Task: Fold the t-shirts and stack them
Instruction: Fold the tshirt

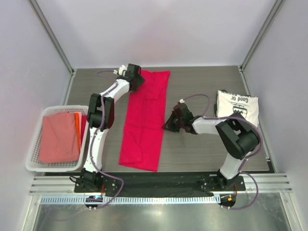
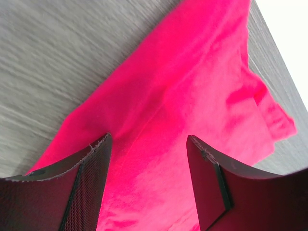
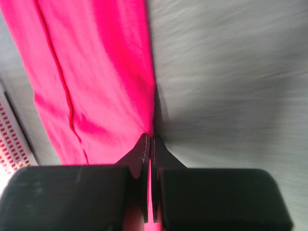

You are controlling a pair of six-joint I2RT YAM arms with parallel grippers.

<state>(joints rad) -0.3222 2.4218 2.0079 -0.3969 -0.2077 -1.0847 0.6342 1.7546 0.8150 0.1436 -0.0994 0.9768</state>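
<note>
The crimson-pink t-shirt (image 1: 144, 120) lies as a long narrow strip down the middle of the table. My left gripper (image 1: 140, 82) hovers at its far left corner, open, with its fingers (image 2: 91, 168) spread over the pink cloth (image 2: 192, 86) and nothing pinched between them. My right gripper (image 1: 168, 126) is at the strip's right edge about halfway along. It is shut (image 3: 150, 138) on that edge, and pink cloth (image 3: 96, 72) shows between the jaws. The cream t-shirt (image 1: 237, 107) with black print lies folded at the right.
A white lattice basket (image 1: 34, 144) stands at the left edge of the table and holds salmon and orange cloth. Frame posts rise at the back corners. Bare grey tabletop (image 1: 197, 144) lies between the two shirts.
</note>
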